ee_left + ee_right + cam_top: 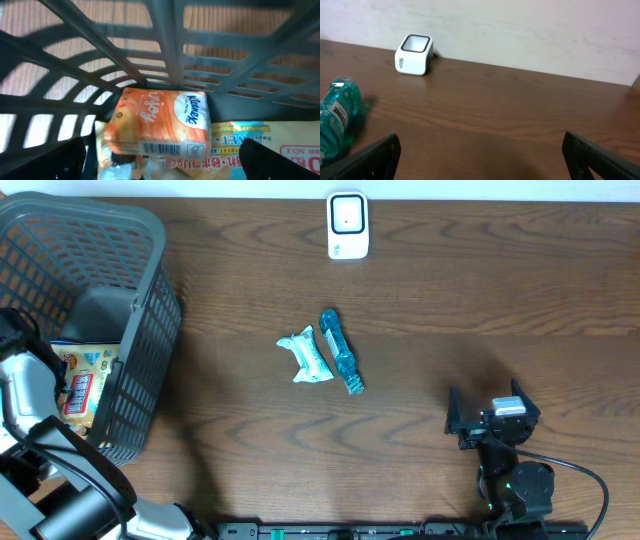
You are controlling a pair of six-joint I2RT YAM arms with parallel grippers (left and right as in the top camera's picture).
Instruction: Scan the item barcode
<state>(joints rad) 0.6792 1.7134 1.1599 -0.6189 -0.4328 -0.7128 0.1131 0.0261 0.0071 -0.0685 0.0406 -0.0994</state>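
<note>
Kleenex pack lies inside the gray basket, barcode facing your left gripper, whose jaws stand wide apart on either side of it. Your right gripper hangs spread and empty, well apart from the white scanner.

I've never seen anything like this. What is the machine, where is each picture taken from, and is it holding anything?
Two robot arms work at a wooden table. One picture looks down from above; the other two come from cameras on the wrists. The left gripper is open inside the grey basket, over a tissue pack and a wipes packet. The right gripper is open over the table. A teal bottle, a white packet and a white scanner sit out. Nothing is held.
</note>
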